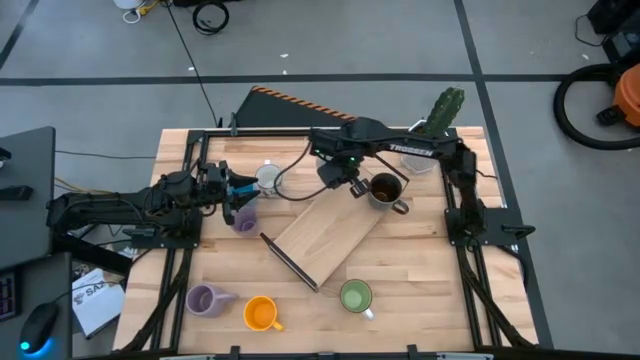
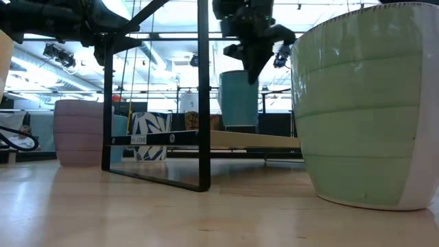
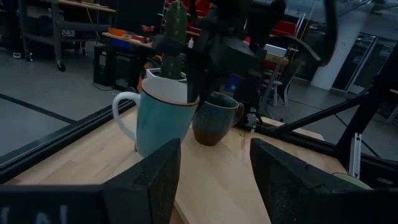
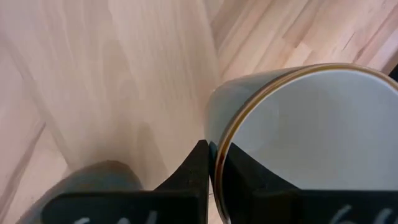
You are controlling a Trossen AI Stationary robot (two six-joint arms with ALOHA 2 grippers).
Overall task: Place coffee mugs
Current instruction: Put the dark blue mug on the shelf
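Note:
My right gripper is shut on a light blue mug with a white handle, over the far end of the wooden board. It shows in the low view under the gripper. A dark brown mug stands just to its right. My left gripper is open and empty at the table's left, pointing toward the held mug. A lavender mug stands beside it and a white mug stands farther back. Green, orange and lavender mugs stand near the front edge. My right gripper holds the light blue mug by its brown-edged rim, one finger inside the mug and one outside. The fingers come from above, pointing down. The mug is upright, its base at the board's top; I cannot tell whether it touches.
The board lies slanted on a black wire frame in the middle of the table. A cactus in a white pot stands at the far right corner. The black arm frames run along both sides. Bare wood lies between the board and the front mugs.

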